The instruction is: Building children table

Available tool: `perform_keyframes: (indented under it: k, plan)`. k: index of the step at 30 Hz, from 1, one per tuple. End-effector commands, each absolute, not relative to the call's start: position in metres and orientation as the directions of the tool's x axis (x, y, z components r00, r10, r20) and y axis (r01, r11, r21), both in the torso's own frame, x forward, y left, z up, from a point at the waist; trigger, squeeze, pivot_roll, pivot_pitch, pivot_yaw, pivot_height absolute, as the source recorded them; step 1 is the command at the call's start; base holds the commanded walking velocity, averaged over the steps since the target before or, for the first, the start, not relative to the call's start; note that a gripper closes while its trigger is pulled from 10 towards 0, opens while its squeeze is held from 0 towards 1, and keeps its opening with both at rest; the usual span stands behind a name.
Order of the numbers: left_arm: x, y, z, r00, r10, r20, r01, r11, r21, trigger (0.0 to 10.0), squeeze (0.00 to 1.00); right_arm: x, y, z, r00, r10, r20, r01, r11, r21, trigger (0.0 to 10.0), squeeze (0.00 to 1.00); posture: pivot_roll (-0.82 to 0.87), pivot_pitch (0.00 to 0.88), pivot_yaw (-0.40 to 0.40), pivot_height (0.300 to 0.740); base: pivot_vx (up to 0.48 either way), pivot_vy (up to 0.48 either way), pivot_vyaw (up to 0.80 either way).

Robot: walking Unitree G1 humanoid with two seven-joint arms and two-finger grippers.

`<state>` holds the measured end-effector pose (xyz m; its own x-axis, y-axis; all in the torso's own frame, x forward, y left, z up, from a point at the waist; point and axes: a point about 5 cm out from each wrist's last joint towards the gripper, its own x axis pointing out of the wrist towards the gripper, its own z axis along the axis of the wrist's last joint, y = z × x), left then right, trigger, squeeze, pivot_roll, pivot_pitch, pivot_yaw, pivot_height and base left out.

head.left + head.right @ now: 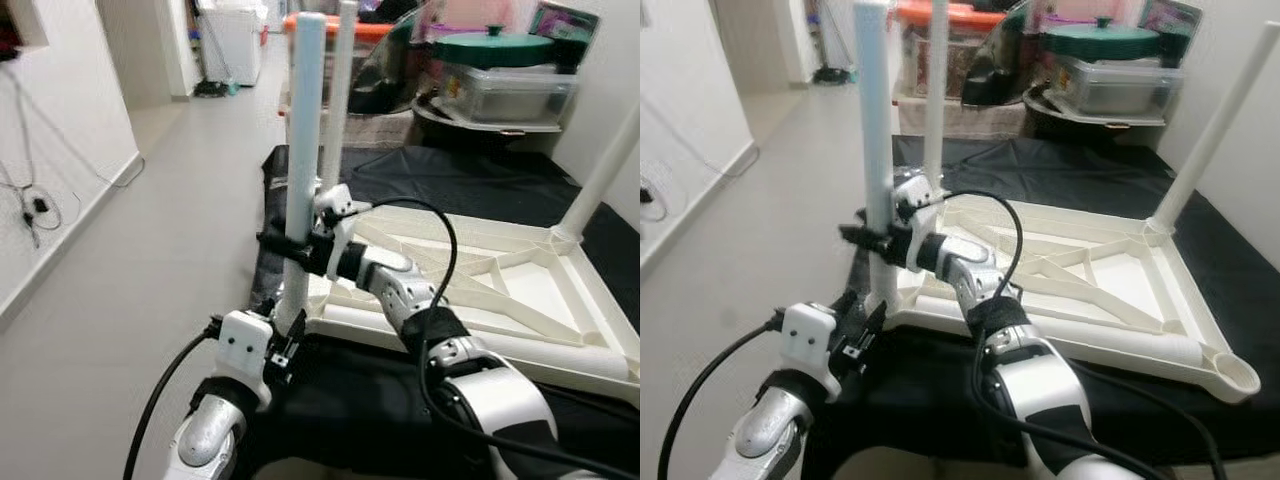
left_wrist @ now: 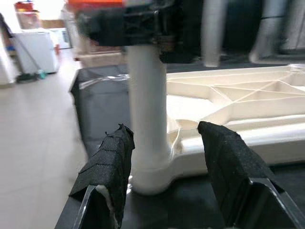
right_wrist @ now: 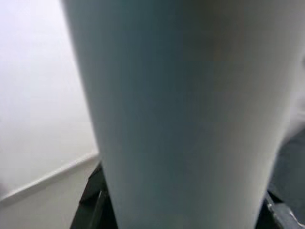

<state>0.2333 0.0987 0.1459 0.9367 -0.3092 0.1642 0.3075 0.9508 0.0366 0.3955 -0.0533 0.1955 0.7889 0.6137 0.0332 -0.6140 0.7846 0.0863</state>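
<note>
A white children's table [image 1: 585, 290] lies upside down on a black cloth. Its near-left leg [image 1: 303, 120] stands upright in the corner socket. My right gripper [image 1: 287, 246] is shut on this leg about halfway up, and the leg [image 3: 181, 114] looms close in the right wrist view. My left gripper [image 2: 167, 143] is open low down at the leg's base, with one finger on each side of the leg [image 2: 147, 114], apart from it. Two more legs stand upright, one at the far left [image 1: 338, 90] and one at the far right [image 1: 605, 170]. Another leg [image 1: 480, 340] lies along the table's near edge.
The black cloth [image 1: 480, 190] covers the platform under the table. Behind it stand storage boxes and a pot with a green lid [image 1: 490, 45]. Grey floor [image 1: 120, 280] stretches to the left up to a white wall with cables [image 1: 35, 205].
</note>
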Motion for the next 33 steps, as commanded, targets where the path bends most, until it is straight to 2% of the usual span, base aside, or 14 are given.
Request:
perform_keyframes:
  k: [1, 3, 9, 13, 15, 19, 20, 22, 23, 27, 29, 30, 32, 33]
  plan:
    - [0.233, 0.099, 0.143, 0.938, -0.312, 0.150, 0.310, 0.950, 0.035, 10.0, 0.00, 0.403, -0.085, 0.183, 0.922, 0.386, -0.011, -0.378, 0.909, 0.177, 0.0, 0.00, 0.02, 0.000, -0.046, 0.740, 0.000, 0.000, 0.00]
    - [0.232, 0.098, 0.142, 0.938, -0.314, 0.149, 0.312, 0.949, 0.036, 10.0, 0.00, 0.402, -0.109, 0.168, 0.995, 0.050, -0.081, -0.036, 0.986, 0.165, 0.0, 0.00, 0.02, 0.000, -0.049, 0.740, 0.000, 0.000, 0.00]
    - [0.232, 0.100, 0.142, 0.939, -0.310, 0.148, 0.308, 0.951, 0.038, 10.0, 0.00, 0.395, -0.115, 0.154, 0.984, -0.101, -0.144, 0.123, 0.981, 0.151, 0.0, 0.00, 0.03, 0.000, -0.050, 0.740, 0.000, 0.000, 0.00]
    - [0.232, 0.099, 0.141, 0.939, -0.310, 0.146, 0.308, 0.951, 0.037, 10.0, 0.00, 0.392, -0.107, 0.152, 0.984, -0.106, -0.140, 0.128, 0.979, 0.159, 0.0, 0.00, 0.03, 0.000, -0.050, 0.740, 0.000, 0.000, 0.00]
    - [0.231, 0.099, 0.140, 0.939, -0.313, 0.145, 0.311, 0.950, 0.035, 10.0, 0.00, 0.395, -0.092, 0.163, 0.998, -0.013, -0.069, 0.028, 0.976, 0.215, 10.0, 0.00, 0.03, 0.000, -0.050, 0.740, 0.000, 0.000, 0.00]
    - [0.231, 0.099, 0.140, 0.939, -0.312, 0.144, 0.311, 0.950, 0.035, 10.0, 0.00, 0.396, -0.085, 0.169, 0.998, 0.047, -0.029, -0.039, 0.973, 0.229, 10.0, 0.01, 0.03, 0.000, -0.050, 0.740, 0.000, 0.000, 0.00]
    - [0.231, 0.099, 0.140, 0.939, -0.312, 0.144, 0.311, 0.950, 0.035, 10.0, 0.00, 0.398, -0.079, 0.180, 0.988, 0.147, 0.051, -0.155, 0.960, 0.232, 10.0, 1.00, 0.03, 0.000, -0.050, 0.740, 0.000, 0.000, 0.00]
    - [0.231, 0.098, 0.139, 0.939, -0.313, 0.144, 0.311, 0.950, 0.035, 10.0, 0.00, 0.400, -0.075, 0.191, 0.967, 0.228, 0.110, -0.248, 0.940, 0.235, 10.0, 1.00, 0.02, 0.000, -0.050, 0.740, 0.000, 0.000, 0.00]
    - [0.231, 0.098, 0.139, 0.939, -0.313, 0.144, 0.311, 0.950, 0.035, 10.0, 0.00, 0.401, -0.071, 0.200, 0.928, 0.342, 0.150, -0.371, 0.891, 0.261, 10.0, 0.00, 0.02, 0.000, -0.050, 0.740, 0.000, 0.000, 0.00]
    - [0.231, 0.098, 0.140, 0.939, -0.312, 0.144, 0.311, 0.950, 0.035, 10.0, 0.00, 0.403, -0.070, 0.210, 0.871, 0.455, 0.186, -0.491, 0.822, 0.290, 10.0, 0.00, 0.02, 0.000, -0.050, 0.740, 0.000, 0.000, 0.00]
    - [0.232, 0.098, 0.140, 0.939, -0.313, 0.145, 0.311, 0.950, 0.035, 10.0, 0.00, 0.399, -0.071, 0.212, 0.742, 0.643, 0.189, -0.666, 0.676, 0.315, 10.0, 0.00, 0.02, 0.000, -0.049, 0.740, 0.000, 0.000, 0.00]
    - [0.232, 0.098, 0.140, 0.939, -0.313, 0.145, 0.311, 0.950, 0.035, 10.0, 0.00, 0.399, -0.071, 0.212, 0.742, 0.643, 0.189, -0.666, 0.676, 0.315, 10.0, 0.00, 0.02, 0.000, -0.049, 0.740, 0.000, 0.000, 0.00]
    - [0.232, 0.097, 0.141, 0.938, -0.315, 0.146, 0.313, 0.949, 0.034, 10.0, 0.00, 0.392, -0.071, 0.210, 0.600, 0.782, 0.172, -0.790, 0.543, 0.286, 10.0, 0.00, 0.02, 0.000, -0.049, 0.740, 0.000, 0.000, 0.00]
    - [0.232, 0.097, 0.141, 0.938, -0.315, 0.146, 0.313, 0.949, 0.034, 10.0, 0.00, 0.392, -0.071, 0.210, 0.600, 0.782, 0.172, -0.790, 0.543, 0.286, 10.0, 0.00, 0.02, 0.000, -0.049, 0.740, 0.000, 0.000, 0.00]
